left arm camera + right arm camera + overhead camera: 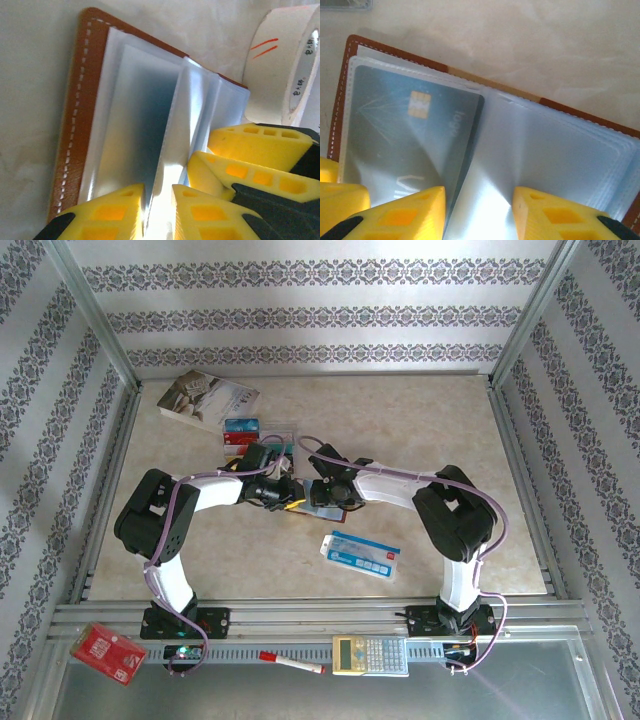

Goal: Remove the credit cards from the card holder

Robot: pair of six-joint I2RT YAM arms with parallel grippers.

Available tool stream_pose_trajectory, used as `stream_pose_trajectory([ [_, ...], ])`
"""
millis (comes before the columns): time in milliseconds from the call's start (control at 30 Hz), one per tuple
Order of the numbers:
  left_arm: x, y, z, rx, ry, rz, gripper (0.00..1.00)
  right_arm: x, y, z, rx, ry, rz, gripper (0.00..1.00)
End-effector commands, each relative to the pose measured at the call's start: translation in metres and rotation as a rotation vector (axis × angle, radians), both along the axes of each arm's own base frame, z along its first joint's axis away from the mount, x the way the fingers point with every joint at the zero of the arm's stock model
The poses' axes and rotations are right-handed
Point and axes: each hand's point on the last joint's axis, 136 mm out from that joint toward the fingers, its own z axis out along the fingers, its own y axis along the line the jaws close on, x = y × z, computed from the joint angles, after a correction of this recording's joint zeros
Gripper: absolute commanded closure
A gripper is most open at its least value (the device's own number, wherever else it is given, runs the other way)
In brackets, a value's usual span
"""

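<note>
Right jaws stood open over the card holder [344, 100]; left jaws closely flanked a plastic sleeve [170, 130], grip undeterminable.

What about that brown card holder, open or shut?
Open: the card holder lies spread, clear sleeves showing either side of its fold, a grey card inside one.

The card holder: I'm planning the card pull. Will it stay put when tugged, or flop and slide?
The card holder is probably floppy: thin clear sleeves fan up and bend. Light-looking on a smooth table, it may slide. The flat card inside seems stiffer.
</note>
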Motion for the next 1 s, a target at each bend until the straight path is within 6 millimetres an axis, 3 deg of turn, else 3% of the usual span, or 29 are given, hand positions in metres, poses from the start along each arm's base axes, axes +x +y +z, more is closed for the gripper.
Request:
stream_pose_trajectory([
  [0,0.001,-0.016,0.022,-0.078,-0.046,-0.036,0.79,0.000,-0.006,0.015,0.042,0.001,-0.032,0.57],
  [333,0.002,-0.029,0.040,-0.156,-0.073,-0.045,0.76,0.015,-0.032,0.062,0.113,-0.142,-0.135,0.56],
  [733,-0.005,-0.069,0.053,-0.201,-0.096,-0.109,0.63,0.019,-0.058,0.078,0.131,-0.210,-0.224,0.55],
  [967,0.000,-0.053,0.052,-0.108,-0.146,-0.069,0.52,0.017,-0.060,0.080,0.141,-0.216,-0.221,0.55],
])
